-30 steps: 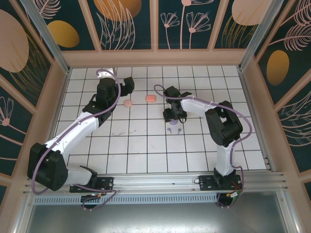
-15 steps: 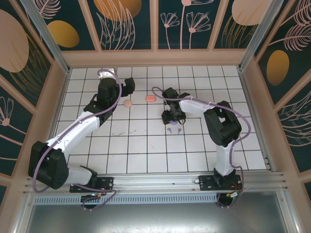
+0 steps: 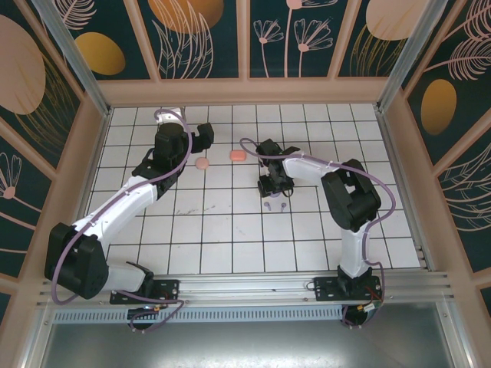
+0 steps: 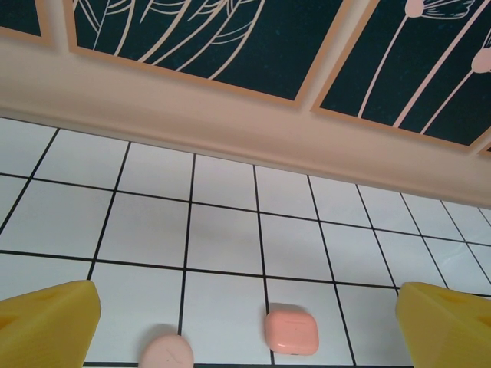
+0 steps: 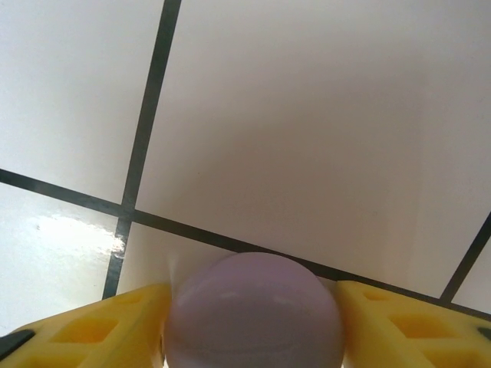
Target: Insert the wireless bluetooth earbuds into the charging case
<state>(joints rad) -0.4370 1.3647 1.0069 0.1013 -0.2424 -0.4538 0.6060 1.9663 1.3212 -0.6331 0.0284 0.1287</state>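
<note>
Right wrist view: right pincer (image 5: 253,337) clamps the purple case (image 5: 253,295), likely steadying it for loading; buds (image 3: 268,205) lie at 6 o'clock, while left pincer (image 4: 245,322) gapes, idle.

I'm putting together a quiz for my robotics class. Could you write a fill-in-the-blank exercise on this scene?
1. The rounded case between the right claw's fingers is ___ in colour.
2. The left claw stands ___, holding nothing.
3. Ahead of the left claw lie ___ more cases: a pale pink case and a coral case.
Missing words: purple; open; two.
</note>
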